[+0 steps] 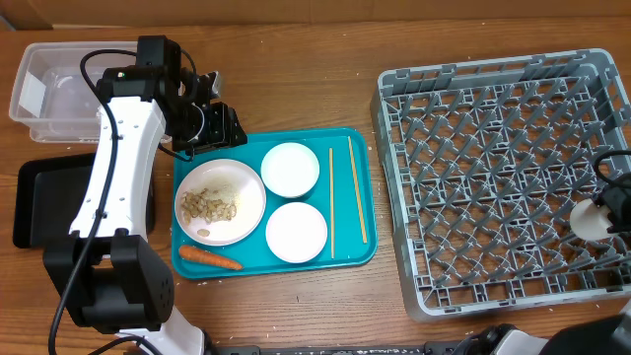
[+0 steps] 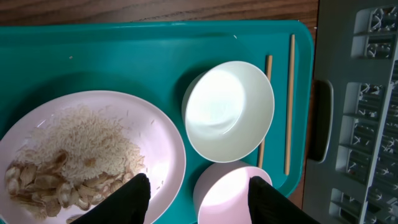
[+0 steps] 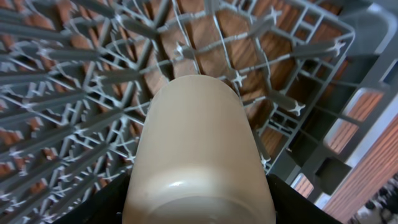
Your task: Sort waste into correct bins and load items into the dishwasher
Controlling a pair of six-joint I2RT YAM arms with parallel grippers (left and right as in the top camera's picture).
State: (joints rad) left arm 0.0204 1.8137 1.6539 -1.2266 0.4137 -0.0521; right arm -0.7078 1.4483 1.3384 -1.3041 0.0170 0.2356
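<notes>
My right pincer [image 3: 199,208] grips the small white cup [image 3: 199,137] above the grey dish rack [image 1: 498,67], by the bench's right edge. I'd lower it squarely between pegs before letting go. My left pincer [image 2: 202,199] hangs open.

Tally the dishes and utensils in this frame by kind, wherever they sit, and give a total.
plate: 1
bowls: 2
cup: 1
chopsticks: 2
Total: 6
</notes>
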